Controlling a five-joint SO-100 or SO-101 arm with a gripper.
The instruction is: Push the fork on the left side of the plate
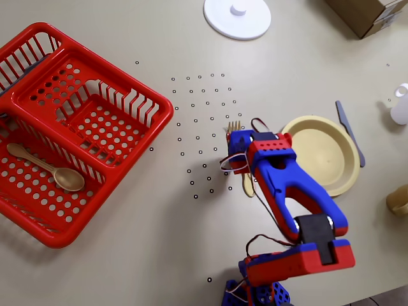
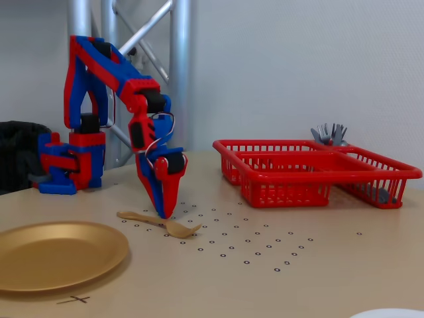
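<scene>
The fork [image 2: 159, 222] is observed flat on the worktop [image 2: 318, 265], just beside the plate [image 1: 328, 156], with tines pointing away from the arm base in the overhead view. The claw [image 2: 163, 211] is seen lowered onto the fork's handle, tip at or near contact. The claw is clenched. The pushing step is judged in hand. The next move calls for a low sideways sweep, keeping the tip down on the worktop.
</scene>
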